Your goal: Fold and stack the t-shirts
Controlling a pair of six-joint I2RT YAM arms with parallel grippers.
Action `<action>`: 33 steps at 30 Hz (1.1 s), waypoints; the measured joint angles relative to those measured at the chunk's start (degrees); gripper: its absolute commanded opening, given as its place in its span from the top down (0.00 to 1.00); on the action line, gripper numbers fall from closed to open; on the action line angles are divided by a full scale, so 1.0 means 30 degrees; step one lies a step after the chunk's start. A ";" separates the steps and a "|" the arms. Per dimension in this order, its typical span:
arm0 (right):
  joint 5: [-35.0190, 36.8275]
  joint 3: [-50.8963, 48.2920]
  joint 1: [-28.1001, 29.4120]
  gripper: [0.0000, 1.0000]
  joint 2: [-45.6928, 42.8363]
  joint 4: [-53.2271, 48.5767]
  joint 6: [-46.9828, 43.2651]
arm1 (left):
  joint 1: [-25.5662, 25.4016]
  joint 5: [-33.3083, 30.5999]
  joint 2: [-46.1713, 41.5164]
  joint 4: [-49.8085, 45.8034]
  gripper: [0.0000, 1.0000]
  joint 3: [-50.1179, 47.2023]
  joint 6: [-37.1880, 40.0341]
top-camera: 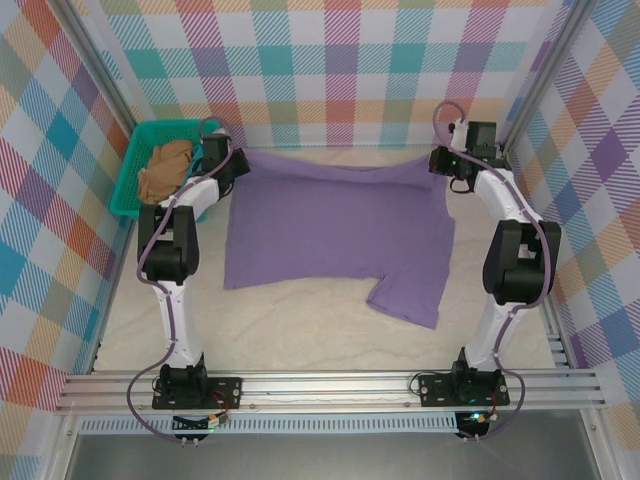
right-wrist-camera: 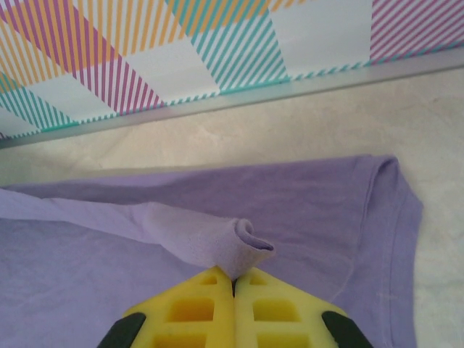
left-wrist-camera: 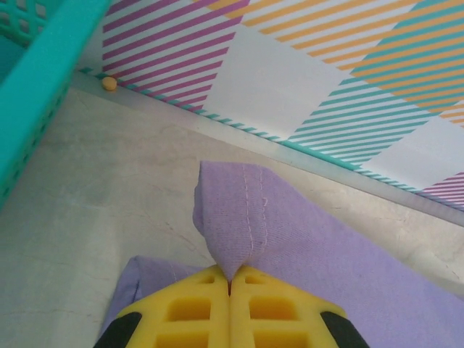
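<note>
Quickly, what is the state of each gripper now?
Left gripper: shut on the lavender-purple cloth t-shirt.
Right gripper: shut on the same t-shirt.

The spread t-shirt [top-camera: 330, 235] lies on the table [top-camera: 300, 330], stretched between the left gripper [top-camera: 228, 165] and the right gripper [top-camera: 443, 162]. Each gripper pinches one of its far corners. The basket [top-camera: 127, 180], left of the left gripper, holds a crumpled t-shirt [top-camera: 165, 170].
</note>
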 measured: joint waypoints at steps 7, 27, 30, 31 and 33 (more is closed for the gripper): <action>0.0058 -0.2375 0.0000 1.00 -0.1610 0.0714 0.0313 | 0.0168 0.0291 -0.0401 -0.0044 1.00 -0.1530 -0.0007; -0.0852 -0.8043 0.0539 0.80 -0.2477 -0.1377 0.2259 | 0.0182 0.0954 -0.2492 -0.0138 0.49 -0.6047 -0.0510; -0.1348 -0.7898 0.0539 0.69 -0.2011 -0.2484 0.2361 | 0.0197 0.1129 -0.2579 -0.0284 0.43 -0.5836 -0.0474; -0.1537 -0.7832 0.0539 0.66 -0.1770 -0.2871 0.2375 | 0.0197 0.1151 -0.2579 -0.0408 0.42 -0.5690 -0.0474; -0.1858 -0.7810 0.0539 0.61 -0.1413 -0.3585 0.2390 | 0.0197 0.1231 -0.2645 -0.0699 0.39 -0.5384 -0.0437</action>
